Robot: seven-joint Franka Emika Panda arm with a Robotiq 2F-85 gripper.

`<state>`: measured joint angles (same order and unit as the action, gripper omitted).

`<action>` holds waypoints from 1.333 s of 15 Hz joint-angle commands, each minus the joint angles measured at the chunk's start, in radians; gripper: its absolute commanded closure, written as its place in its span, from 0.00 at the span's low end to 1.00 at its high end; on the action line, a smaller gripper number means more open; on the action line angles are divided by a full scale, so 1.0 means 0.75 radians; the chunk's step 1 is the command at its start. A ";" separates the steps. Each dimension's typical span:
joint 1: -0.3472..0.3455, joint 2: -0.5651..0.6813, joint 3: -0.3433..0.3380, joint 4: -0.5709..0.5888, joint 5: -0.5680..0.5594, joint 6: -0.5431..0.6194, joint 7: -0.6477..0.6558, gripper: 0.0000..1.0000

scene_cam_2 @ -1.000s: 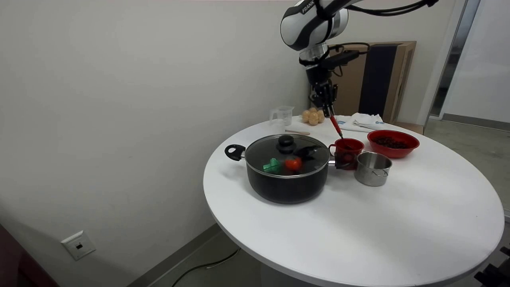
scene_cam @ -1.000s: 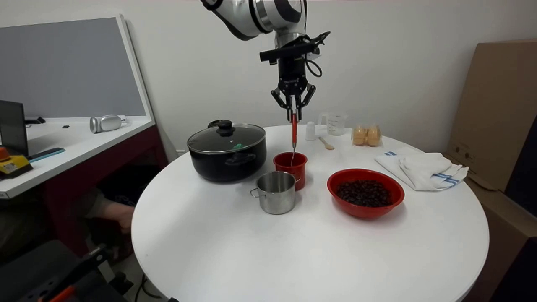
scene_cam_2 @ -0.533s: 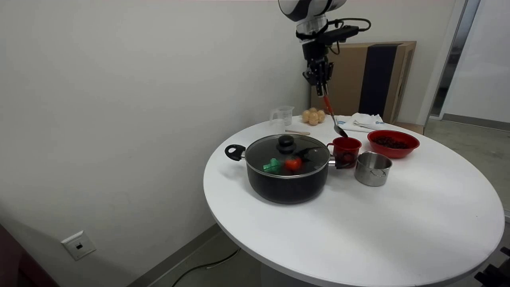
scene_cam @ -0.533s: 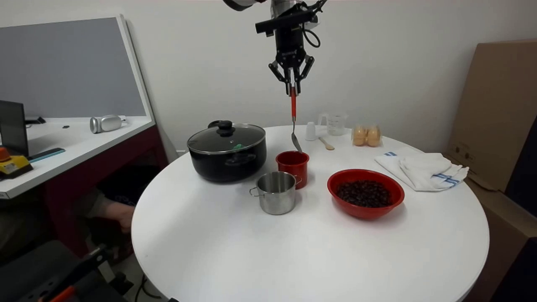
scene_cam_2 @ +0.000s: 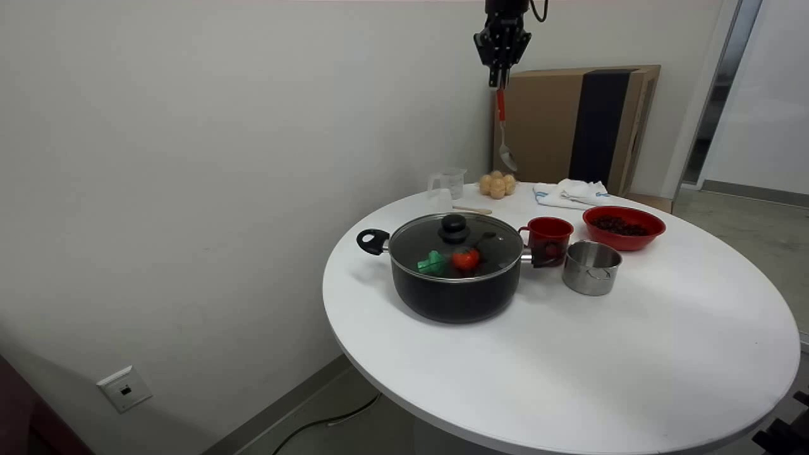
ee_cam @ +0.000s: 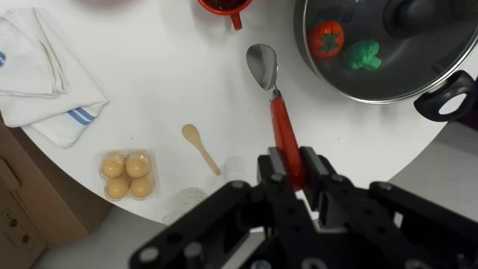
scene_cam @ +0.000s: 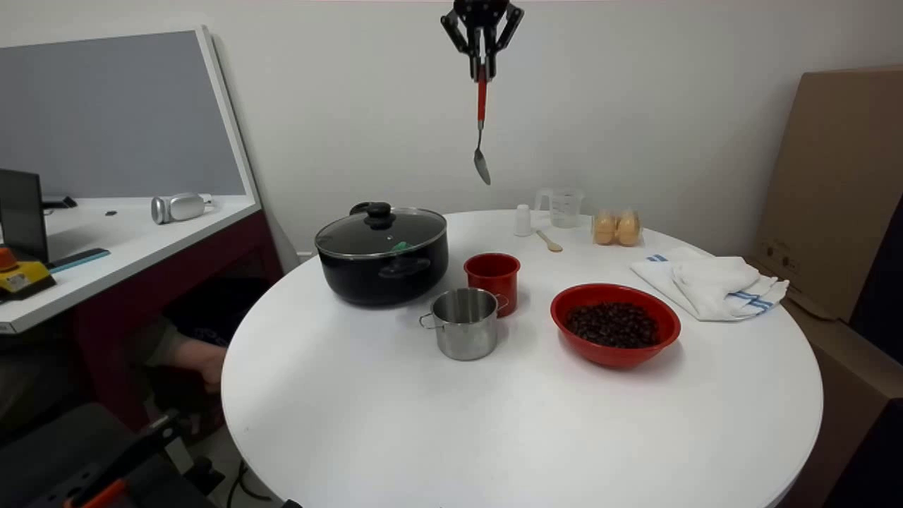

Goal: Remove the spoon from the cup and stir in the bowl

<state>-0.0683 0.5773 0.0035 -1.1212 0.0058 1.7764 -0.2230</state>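
Observation:
My gripper [scene_cam: 482, 70] is shut on the red handle of the spoon [scene_cam: 482, 100]. It holds the spoon high above the table, metal end down, clear of the cup. The same grip shows in the wrist view, with the fingers [ee_cam: 291, 154] on both sides of the handle end and the spoon [ee_cam: 282, 116] pointing away. The red cup [scene_cam: 502, 283] stands upright below, partly behind the steel cup; it also shows in an exterior view [scene_cam_2: 550, 243]. The red bowl [scene_cam: 614, 356], holding dark beans, stands right of the cup in both exterior views [scene_cam_2: 622, 242].
A steel cup [scene_cam: 465, 335] stands close in front of the red cup. A black lidded pot [scene_cam: 381, 275] is beside them. A wooden spoon [ee_cam: 201, 149], egg pack [ee_cam: 128, 175], measuring cup [scene_cam: 564, 209], white shaker [scene_cam: 523, 221] and folded towel [scene_cam: 719, 289] lie around the table's edge.
My gripper has risen with the spoon. The spoon's end was inside the cup, then at its rim, and is now well above it. The cup has shifted very slightly; the bowl has not moved.

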 commanded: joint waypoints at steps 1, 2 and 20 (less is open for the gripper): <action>-0.089 -0.134 -0.010 -0.205 0.082 0.118 -0.011 0.96; -0.113 -0.152 -0.019 -0.250 0.086 0.144 -0.011 0.96; -0.321 -0.233 -0.145 -0.724 0.102 0.518 -0.039 0.96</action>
<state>-0.3021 0.4521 -0.1006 -1.5708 0.0502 2.0822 -0.2235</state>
